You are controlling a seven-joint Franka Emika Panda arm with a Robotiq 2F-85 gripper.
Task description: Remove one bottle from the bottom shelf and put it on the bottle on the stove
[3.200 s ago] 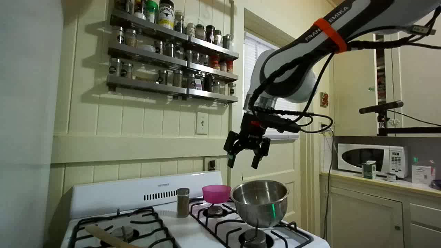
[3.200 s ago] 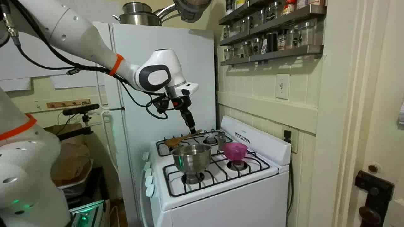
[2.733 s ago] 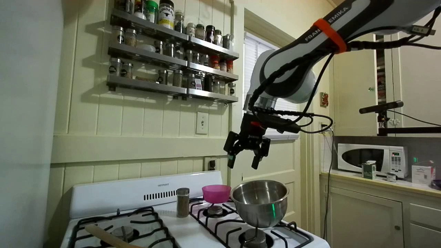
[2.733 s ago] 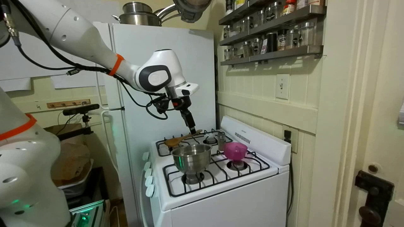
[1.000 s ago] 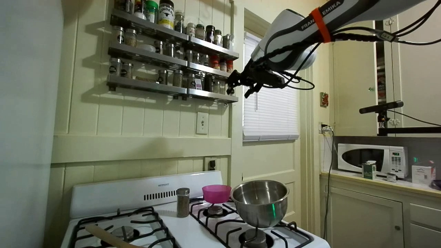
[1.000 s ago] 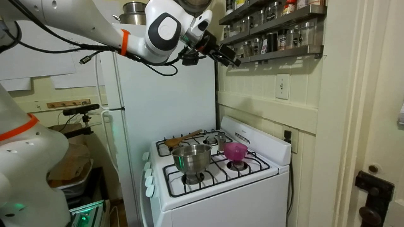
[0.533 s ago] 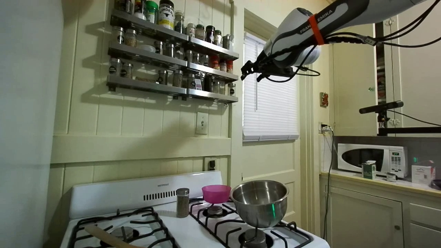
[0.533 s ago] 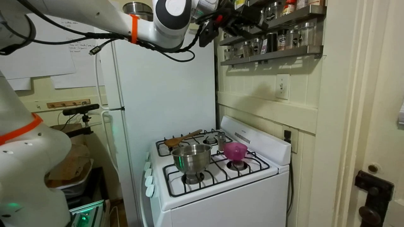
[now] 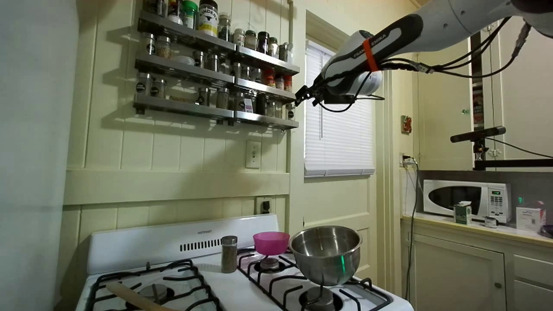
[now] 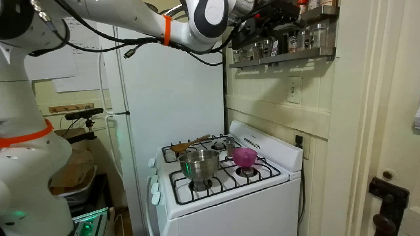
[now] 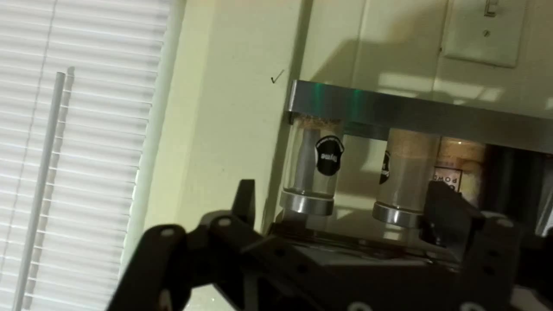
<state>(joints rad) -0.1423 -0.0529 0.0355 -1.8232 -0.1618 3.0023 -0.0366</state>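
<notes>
I can see the gripper [image 11: 341, 188] up by the right end of the bottom shelf [image 9: 265, 120], its jaws wide apart. The bottles [image 9: 222, 98] stand on that shelf. In the wrist view, which is upside down, going left to right, the thyme bottle [image 11: 313, 160] from the shelf's right end shows between the fingers [image 11: 244, 201], a little brown stuff at its base. Next to it on the shelf, the tan-powder bottle [image 11: 404, 172] also shows between them. Then come a yellowish bottle [image 11: 464, 157], its label partly reading POWD, and a dark bottle [image 11: 514, 177]. Whether a finger touches any bottle, I can't tell.

On the stove [image 9: 237, 291] below the shelf, left to right: a wooden spoon [image 9: 136, 298], a spice bottle [image 9: 229, 257] with brownish stuff inside, a pink bowl [image 9: 271, 244], contents hidden, and, past the shelf's right end, a steel bowl [image 9: 326, 265], shiny inside.
</notes>
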